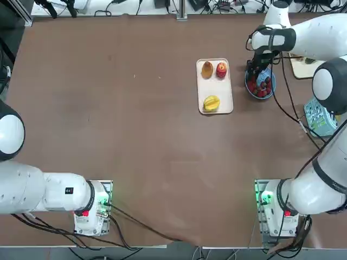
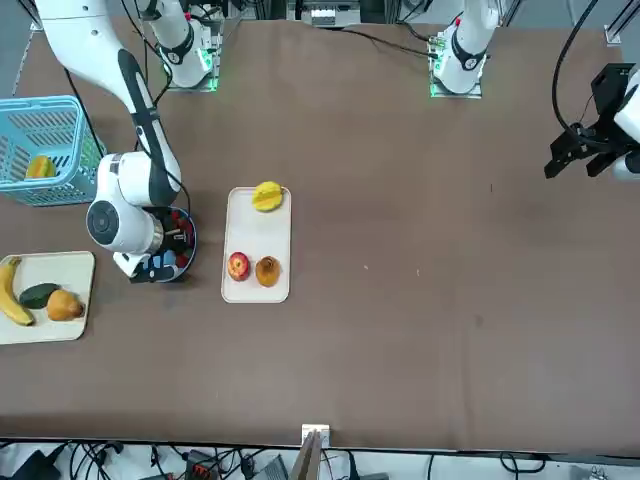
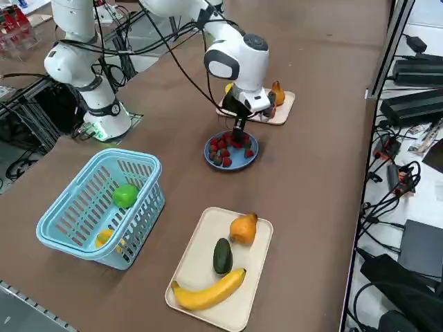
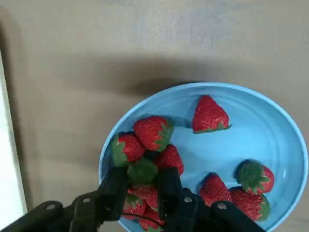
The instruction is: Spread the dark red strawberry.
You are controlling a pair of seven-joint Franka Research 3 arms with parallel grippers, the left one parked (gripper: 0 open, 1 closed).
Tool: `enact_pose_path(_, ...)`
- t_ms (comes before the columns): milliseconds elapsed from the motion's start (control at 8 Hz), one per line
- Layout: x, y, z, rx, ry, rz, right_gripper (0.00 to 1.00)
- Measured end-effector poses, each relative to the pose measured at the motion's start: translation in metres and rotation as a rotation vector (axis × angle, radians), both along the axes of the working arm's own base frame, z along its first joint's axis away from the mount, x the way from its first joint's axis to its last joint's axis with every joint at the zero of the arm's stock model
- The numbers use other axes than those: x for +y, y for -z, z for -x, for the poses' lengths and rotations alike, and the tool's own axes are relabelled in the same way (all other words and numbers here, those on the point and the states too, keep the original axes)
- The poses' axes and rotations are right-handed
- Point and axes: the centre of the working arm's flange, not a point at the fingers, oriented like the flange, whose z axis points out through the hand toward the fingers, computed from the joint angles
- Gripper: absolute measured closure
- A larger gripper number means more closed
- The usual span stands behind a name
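Your bench (image 1: 135, 141): brown, matte. Clock positions read from top view.

Blue bowl (image 3: 239, 160) at 2 o'clock, sits directly on bench.
Small cream tray (image 1: 224, 89) just beside bowl, toward centre, at 1 o'clock.
Light-blue basket (image 3: 83, 228) at 3 o'clock, near right edge.
Larger cream tray (image 3: 201, 266) beyond basket, near bench's far right edge.
Arm bases at 5 and 7 o'clock.

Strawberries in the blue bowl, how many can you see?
11 at least: one strawberry alone, three together by the rim, seven clustered around the shut right gripper, which pinches one. Others may hide under it in the bowl.
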Motion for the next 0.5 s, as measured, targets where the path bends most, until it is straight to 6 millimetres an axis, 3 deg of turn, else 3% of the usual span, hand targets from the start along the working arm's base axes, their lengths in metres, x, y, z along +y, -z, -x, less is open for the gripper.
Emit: enact_pose_path(500,-0.004,-0.012,-0.005,-0.003,0.006,0.0,0.63)
